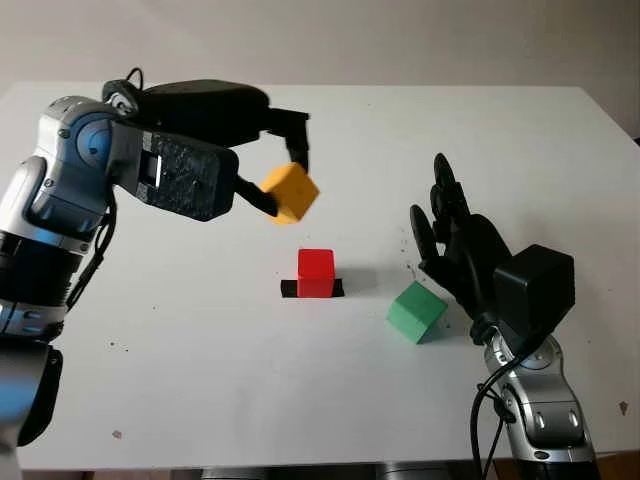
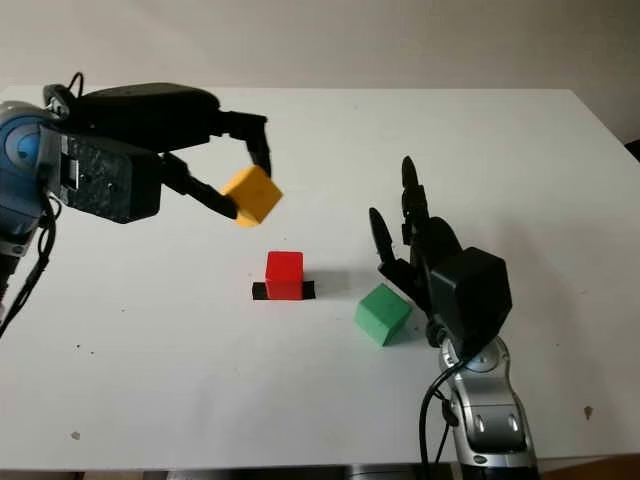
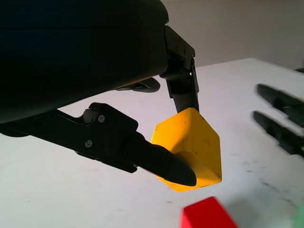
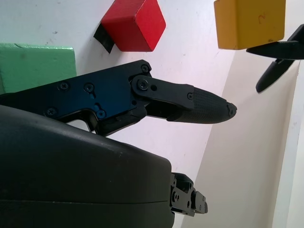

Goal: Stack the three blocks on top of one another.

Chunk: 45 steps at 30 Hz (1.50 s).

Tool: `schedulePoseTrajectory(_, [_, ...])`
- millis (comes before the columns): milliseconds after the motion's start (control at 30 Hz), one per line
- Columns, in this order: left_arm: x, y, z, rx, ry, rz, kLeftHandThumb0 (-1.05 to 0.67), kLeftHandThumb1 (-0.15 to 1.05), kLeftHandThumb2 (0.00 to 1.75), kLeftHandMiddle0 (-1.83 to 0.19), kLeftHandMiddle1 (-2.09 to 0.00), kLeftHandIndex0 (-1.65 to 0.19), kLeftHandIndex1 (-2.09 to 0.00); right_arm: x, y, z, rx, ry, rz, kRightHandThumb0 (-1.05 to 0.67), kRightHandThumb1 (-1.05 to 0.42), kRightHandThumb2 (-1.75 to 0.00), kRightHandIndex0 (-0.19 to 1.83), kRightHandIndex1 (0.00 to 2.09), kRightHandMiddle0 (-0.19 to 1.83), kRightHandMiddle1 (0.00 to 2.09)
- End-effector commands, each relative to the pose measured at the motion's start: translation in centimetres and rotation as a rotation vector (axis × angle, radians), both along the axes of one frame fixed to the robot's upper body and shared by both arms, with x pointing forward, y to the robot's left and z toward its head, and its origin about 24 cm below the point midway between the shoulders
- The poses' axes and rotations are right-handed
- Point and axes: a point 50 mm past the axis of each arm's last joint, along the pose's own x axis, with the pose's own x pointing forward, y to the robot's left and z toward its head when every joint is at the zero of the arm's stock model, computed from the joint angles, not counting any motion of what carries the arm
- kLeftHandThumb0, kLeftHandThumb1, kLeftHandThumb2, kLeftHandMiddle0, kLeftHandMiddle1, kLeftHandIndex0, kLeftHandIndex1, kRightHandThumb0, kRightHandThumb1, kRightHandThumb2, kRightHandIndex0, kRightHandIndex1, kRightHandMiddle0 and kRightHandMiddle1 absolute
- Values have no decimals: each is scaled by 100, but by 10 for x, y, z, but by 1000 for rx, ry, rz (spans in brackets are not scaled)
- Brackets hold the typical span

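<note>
My left hand [image 1: 282,178] is shut on a yellow block [image 1: 291,192], holding it tilted in the air above and a little behind the red block [image 1: 316,272]. The red block sits on a black strip [image 1: 288,289] near the middle of the white table. A green block [image 1: 416,311] lies on the table to the right of it. My right hand [image 1: 447,235] is open just right of the green block, not touching it. The left wrist view has the yellow block [image 3: 192,148] pinched between black fingers [image 3: 161,164], with the red block [image 3: 207,215] below.
The white table [image 1: 200,380] reaches to a pale wall at the back. Bare tabletop lies to the left and in front of the red block.
</note>
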Motion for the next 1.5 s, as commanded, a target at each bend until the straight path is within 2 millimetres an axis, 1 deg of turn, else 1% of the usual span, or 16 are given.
schedulePoseTrajectory(0, [0, -2, 1, -44, -10, -30, -40, 101, 5, -28, -5, -38, -136, -2, -1, 0, 6, -11, -9, -71, -105, -60, -19, 4, -17, 5])
schedulePoseTrajectory(133, [3, -2, -11, -78, 32, -65, -42, 100, 5, -28, -5, -37, -143, -3, -3, -1, 8, -5, -10, -71, -105, -60, -19, 4, -17, 5])
schedulePoseTrajectory(233, [3, -3, -19, -49, 44, -80, -43, 101, 5, -26, -4, -36, -142, -4, -3, -1, 11, -3, -11, -71, -105, -59, -19, 4, -17, 5])
schedulePoseTrajectory(400, [-1, -11, -25, 22, -24, -154, -45, 104, 6, -25, -5, -30, -152, -4, -4, -1, 17, -9, -11, -71, -105, -59, -19, 5, -16, 6])
schedulePoseTrajectory(600, [-3, -20, -27, 109, -121, -210, -44, 103, 5, -25, -5, -25, -161, -4, -4, 0, 6, -2, -13, -70, -105, -58, -19, 5, -16, 6])
schedulePoseTrajectory(667, [-4, -22, -28, 121, -132, -232, -42, 100, 4, -25, -5, -27, -162, -4, -3, 1, 6, -5, -13, -70, -105, -59, -19, 5, -16, 6])
schedulePoseTrajectory(867, [-6, -27, -30, 163, -189, -288, -39, 95, 4, -28, -6, -36, -152, -4, -2, 0, 9, -6, -14, -71, -105, -59, -19, 5, -17, 5])
schedulePoseTrajectory(933, [-8, -28, -31, 189, -235, -307, -41, 92, 4, -31, -7, -43, -142, -4, -2, 0, 9, -7, -13, -71, -105, -59, -19, 5, -17, 5])
schedulePoseTrajectory(1100, [-10, -32, -33, 262, -339, -341, -40, 91, 5, -32, -7, -45, -128, -5, -2, 0, 7, -9, -17, -72, -105, -58, -18, 5, -16, 6])
schedulePoseTrajectory(1200, [-12, -35, -32, 301, -382, -367, -38, 91, 6, -32, -7, -45, -126, -5, -2, 0, 9, -11, -17, -70, -105, -58, -19, 5, -16, 6])
schedulePoseTrajectory(1300, [-14, -38, -30, 325, -416, -387, -35, 92, 6, -33, -7, -46, -128, -4, -2, -1, 16, -9, -18, -70, -105, -58, -19, 5, -16, 5])
schedulePoseTrajectory(1467, [-17, -43, -28, 364, -475, -422, -33, 92, 5, -32, -6, -43, -132, -4, -1, -1, 22, 4, -18, -70, -105, -58, -19, 5, -17, 5])
